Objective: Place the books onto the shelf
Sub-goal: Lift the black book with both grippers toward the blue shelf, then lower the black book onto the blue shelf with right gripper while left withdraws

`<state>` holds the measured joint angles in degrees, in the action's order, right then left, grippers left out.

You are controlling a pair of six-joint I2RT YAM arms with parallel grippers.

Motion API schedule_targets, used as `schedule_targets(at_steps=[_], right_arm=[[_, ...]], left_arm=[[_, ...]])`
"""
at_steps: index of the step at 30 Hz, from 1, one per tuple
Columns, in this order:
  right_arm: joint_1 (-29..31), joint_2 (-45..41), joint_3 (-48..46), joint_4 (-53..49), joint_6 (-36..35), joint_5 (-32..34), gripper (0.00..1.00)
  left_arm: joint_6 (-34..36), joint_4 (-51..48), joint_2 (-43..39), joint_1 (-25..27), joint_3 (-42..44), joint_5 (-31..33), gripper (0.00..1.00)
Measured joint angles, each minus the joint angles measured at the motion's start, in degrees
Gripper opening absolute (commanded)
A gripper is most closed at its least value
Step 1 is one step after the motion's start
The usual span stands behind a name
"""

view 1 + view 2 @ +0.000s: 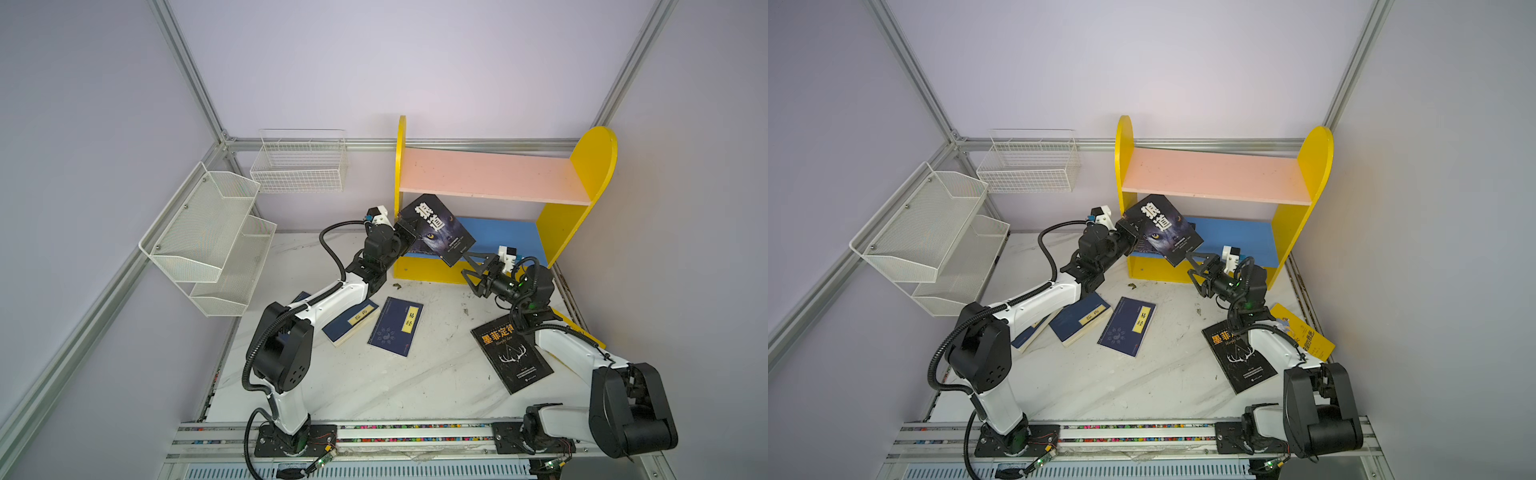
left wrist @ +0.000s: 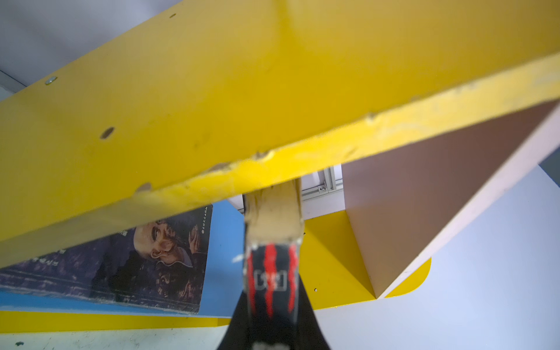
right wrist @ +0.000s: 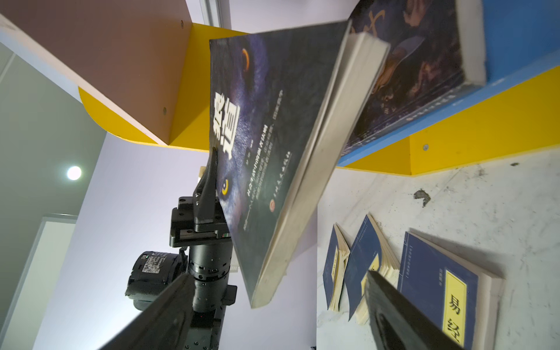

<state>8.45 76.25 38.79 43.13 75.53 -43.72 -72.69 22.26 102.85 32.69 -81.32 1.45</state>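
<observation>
Here, a little above the middle of both top views, the left gripper is clamped on one edge of the wolf-cover book, a dark paperback with a big white Chinese title and a yellow eye. The book hangs tilted in the air at the front of the shelf, close to its left yellow side. Its top corner sits just under the front edge of the pink upper board, and its body covers part of the blue lower board.

Just right of the book's lowest corner, the right gripper stands wide open with nothing in it. Whether a fingertip touches that corner cannot be told.

In the left wrist view a second dark paperback lies flat on the blue board.

On the white marble tabletop, left of centre in the top views, lie three navy books with yellow labels, one partly under the left arm. At lower right lies a black book with antlers, partly under the right arm, and a yellow book lies beside it toward the right edge.
</observation>
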Motion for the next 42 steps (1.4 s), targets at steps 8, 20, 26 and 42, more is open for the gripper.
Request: schedule_targets(at_steps=[8,20,26,42], right_arm=[[2.6,5.7,4.0,8.4,3.4,-0.5,0.69],[4.6,9.3,6.1,12.5,5.4,0.6,0.22],[1.8,9.2,10.0,6.3,1.1,-1.8,0.17],[-6.8,25.1,35.3,-30.9,-26.2,-16.8,0.12]], left_arm=[[-1.8,1.5,0.1,0.3,0.0,0.9,0.00],[-3.3,3.3,0.2,0.6,0.0,2.5,0.09],[-1.2,-1.9,-5.5,0.3,2.6,2.2,0.57],[12.5,-28.7,-35.6,-3.2,18.4,6.7,0.84]])
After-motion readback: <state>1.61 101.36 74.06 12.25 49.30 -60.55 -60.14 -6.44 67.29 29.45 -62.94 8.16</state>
